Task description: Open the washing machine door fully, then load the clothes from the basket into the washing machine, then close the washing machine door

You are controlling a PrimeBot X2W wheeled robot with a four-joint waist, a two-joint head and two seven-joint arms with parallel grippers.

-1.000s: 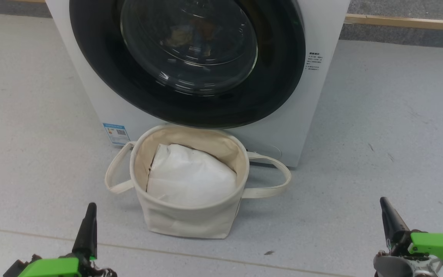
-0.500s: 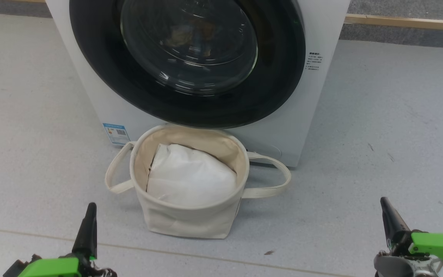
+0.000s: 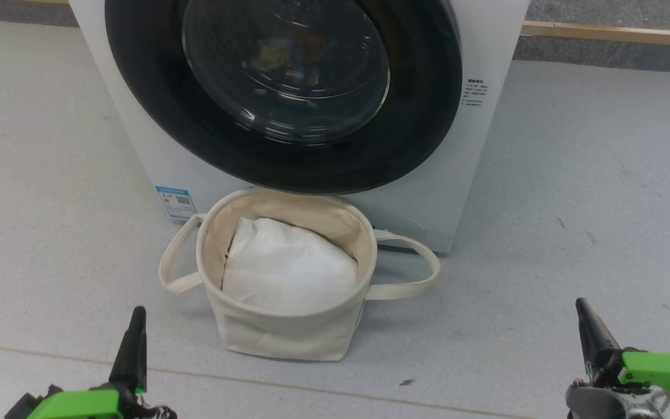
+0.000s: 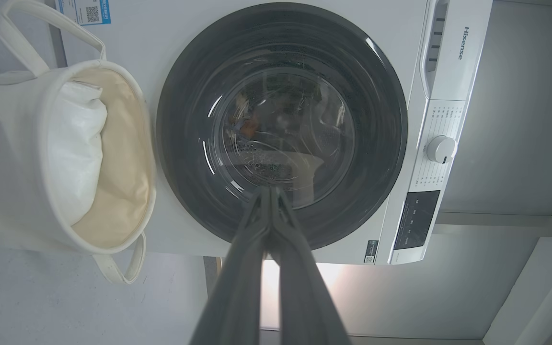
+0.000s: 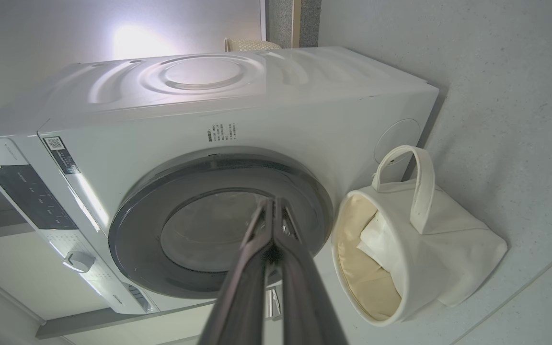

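The washing machine [image 3: 486, 145] fills the top of the head view, a big white box. Its door [image 3: 422, 116], black-rimmed with a bulging glass centre, lies shut against the front [image 4: 381, 124] [image 5: 132, 239]. Behind the glass [image 4: 247, 125] are dim brown and orange patches, too faint to tell if they are the clothes. The cream basket [image 3: 288, 337] stands on the floor just before the machine, with a plain white padded bag [image 3: 288, 267] inside. My left gripper [image 3: 136, 314] [image 4: 269, 189] and right gripper [image 3: 580, 305] [image 5: 273, 201] are shut and empty, low on either side of the basket.
The basket's loop handles [image 3: 410, 273] stick out left and right. A blue label sticker [image 3: 175, 202] is at the machine's lower left. The control panel with a round knob [image 4: 440, 148] is on the machine's front. Grey floor [image 3: 573, 203] spreads on both sides.
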